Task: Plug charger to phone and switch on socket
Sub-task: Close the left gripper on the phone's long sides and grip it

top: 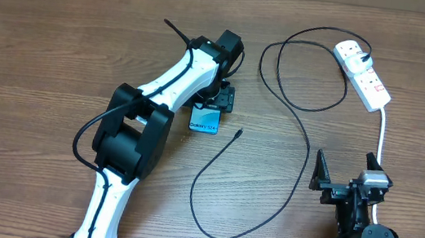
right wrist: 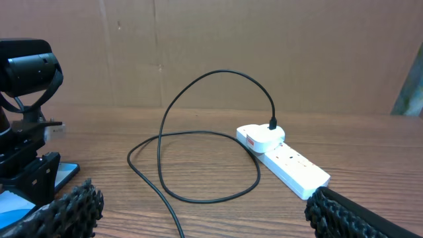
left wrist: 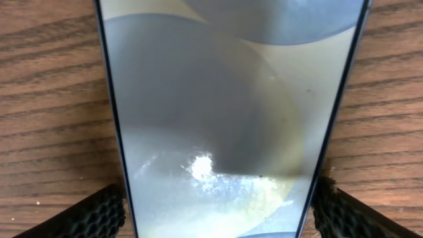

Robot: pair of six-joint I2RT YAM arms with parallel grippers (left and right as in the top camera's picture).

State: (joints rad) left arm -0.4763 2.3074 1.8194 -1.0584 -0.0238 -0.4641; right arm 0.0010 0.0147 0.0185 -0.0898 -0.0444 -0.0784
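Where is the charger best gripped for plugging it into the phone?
Grip the charger just behind its connector tip, coming from straight above: it lies flat on the table, and that end is free, beside the phone.

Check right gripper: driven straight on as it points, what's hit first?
Most likely the charger loop lying ahead of the right gripper; the socket sits right of that line. Height is unclear, so it might pass over.

We see little of the phone (top: 204,123) under the left arm (top: 172,81). The socket (top: 364,73) switches are too small to read.
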